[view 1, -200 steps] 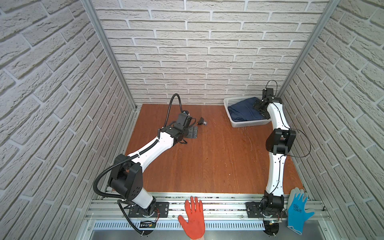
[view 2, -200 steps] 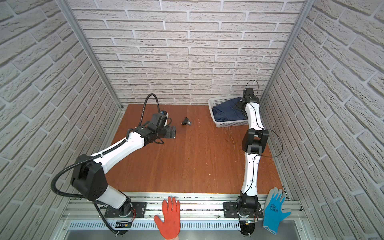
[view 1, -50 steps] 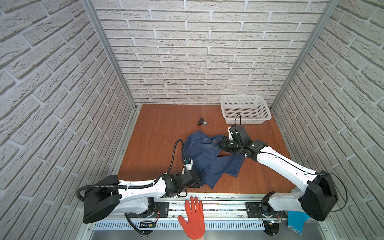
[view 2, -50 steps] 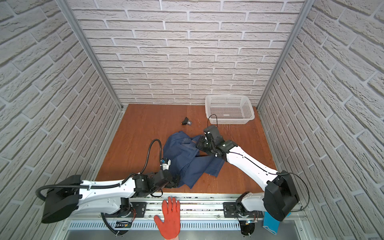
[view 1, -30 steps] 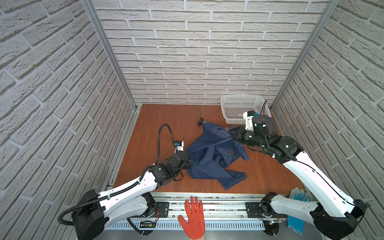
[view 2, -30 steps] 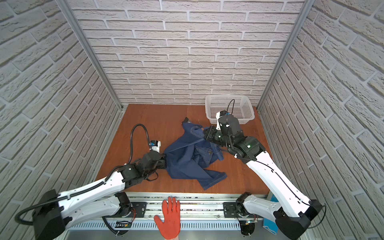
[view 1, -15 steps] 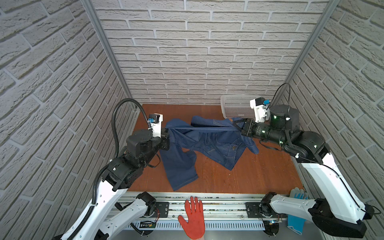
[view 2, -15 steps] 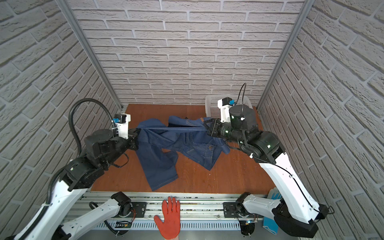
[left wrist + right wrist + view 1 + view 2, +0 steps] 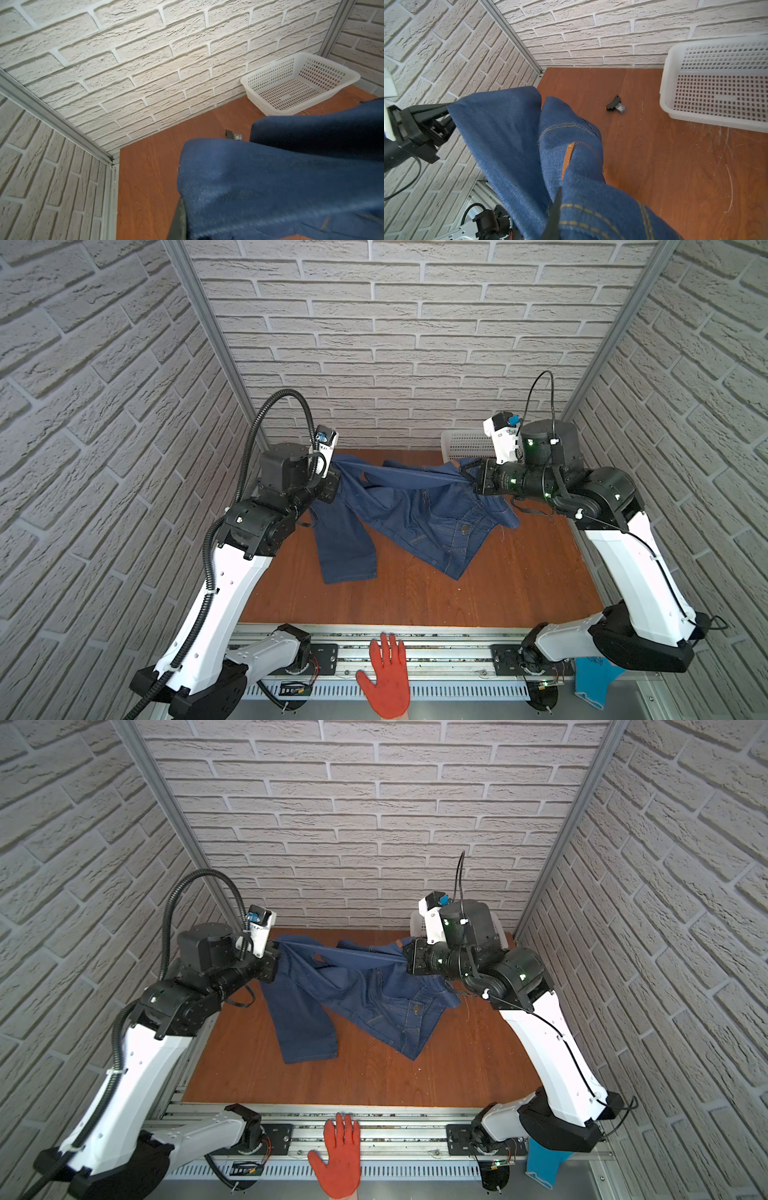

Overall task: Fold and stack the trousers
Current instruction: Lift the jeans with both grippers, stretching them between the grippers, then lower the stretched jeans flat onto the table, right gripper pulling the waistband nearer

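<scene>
Trousers [image 9: 415, 510]: dark blue denim, lifted above the table [image 9: 519, 572] and pulled into a taut line between both grippers in both top views.
Left gripper [image 9: 333, 484]: jaws clamped tight on a denim edge, raised over the table's far-left part.
Right gripper [image 9: 471, 477]: jaws pinched closed on the waist end; tan patch [image 9: 568, 160] shows just beside them in the right wrist view.
Hanging leg [image 9: 345, 539]: drops below the left gripper; the hem rests on the wood.
Waist section [image 9: 449, 514]: sags under the right gripper, button showing.
Basket [image 9: 301, 83]: white, on the table by the back wall.
Small dark part [image 9: 615, 105]: on bare wood, near the basket, apart from it.
</scene>
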You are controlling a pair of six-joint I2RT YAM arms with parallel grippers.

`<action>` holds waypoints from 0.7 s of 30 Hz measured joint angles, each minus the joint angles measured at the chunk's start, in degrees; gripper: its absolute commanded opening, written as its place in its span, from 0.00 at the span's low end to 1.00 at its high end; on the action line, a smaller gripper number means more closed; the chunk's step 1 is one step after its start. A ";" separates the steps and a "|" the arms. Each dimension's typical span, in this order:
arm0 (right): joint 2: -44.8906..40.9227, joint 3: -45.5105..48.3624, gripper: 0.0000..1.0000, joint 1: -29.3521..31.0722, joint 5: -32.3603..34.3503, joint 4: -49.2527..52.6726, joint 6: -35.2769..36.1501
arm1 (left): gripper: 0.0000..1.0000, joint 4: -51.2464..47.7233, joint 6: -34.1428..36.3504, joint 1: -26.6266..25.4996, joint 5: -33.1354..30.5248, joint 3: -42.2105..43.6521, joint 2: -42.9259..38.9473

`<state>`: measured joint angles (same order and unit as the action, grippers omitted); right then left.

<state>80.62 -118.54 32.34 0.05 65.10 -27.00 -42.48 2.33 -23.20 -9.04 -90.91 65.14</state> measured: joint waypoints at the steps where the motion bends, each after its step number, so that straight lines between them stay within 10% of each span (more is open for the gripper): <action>1: 0.00 -0.07 0.05 0.00 0.37 0.37 0.42 | 0.00 0.00 0.52 -0.02 0.35 -0.35 0.33; 21: -5.99 35.76 0.13 -2.56 2.51 -0.57 0.90 | 0.00 -1.79 -21.44 -8.59 12.92 41.03 -19.17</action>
<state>74.63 -82.78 29.78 2.57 64.53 -26.11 -44.27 -19.11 -31.79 3.88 -49.89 45.98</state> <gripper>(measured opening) 0.082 0.058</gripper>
